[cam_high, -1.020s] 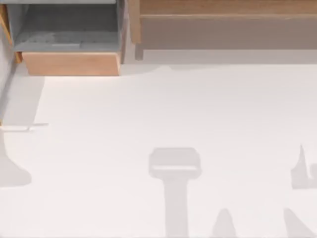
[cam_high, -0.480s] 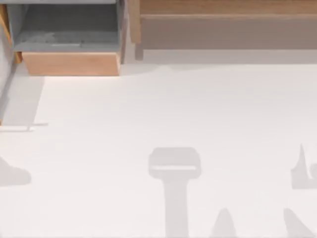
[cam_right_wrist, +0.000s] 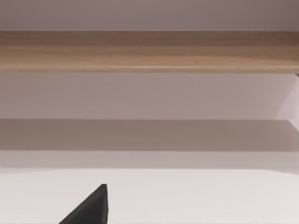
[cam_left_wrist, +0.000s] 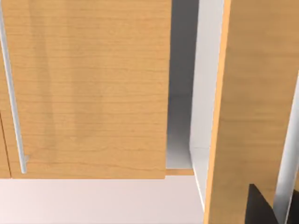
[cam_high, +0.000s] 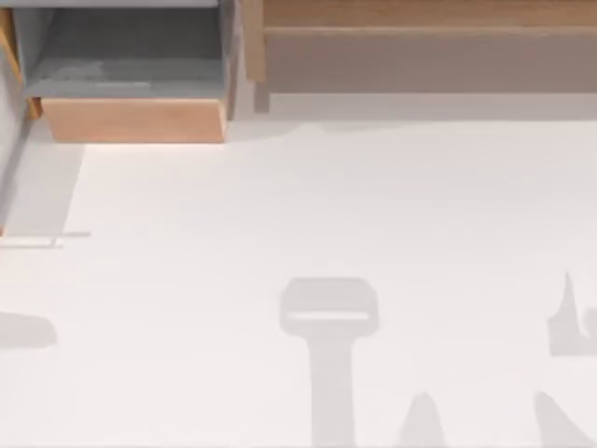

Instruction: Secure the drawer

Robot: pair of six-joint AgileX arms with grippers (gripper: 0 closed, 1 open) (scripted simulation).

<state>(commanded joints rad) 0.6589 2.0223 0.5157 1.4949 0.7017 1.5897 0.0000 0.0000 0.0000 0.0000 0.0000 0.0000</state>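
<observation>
**A:** Where was the drawer [cam_high: 135, 119] at that point?

**B:** Upper left of the top view, pulled out toward the table. You could see the grey floor [cam_high: 126, 70] and grey side walls behind the light-wood front panel, so it stood open. Its front edge sat forward of the long cabinet [cam_high: 424, 56], which ran along the top of the frame to the right.

**A:** Any room around it?

**B:** Loads. The white table [cam_high: 326, 205] in front of the panel was bare, just soft grey shadows on it lower down. In the left wrist view there was a wood panel [cam_left_wrist: 88, 88] with a thin metal handle [cam_left_wrist: 11, 93], a grey gap beside it, and another wood board close up.

**A:** And the grippers?

**B:** Honestly couldn't tell whether either was open or closed. Only two dark finger tips [cam_left_wrist: 261, 207] poked into the left wrist view, and another dark finger tip [cam_right_wrist: 91, 207] into the right wrist view, which faced the cabinet's wooden top edge across the table.
</observation>
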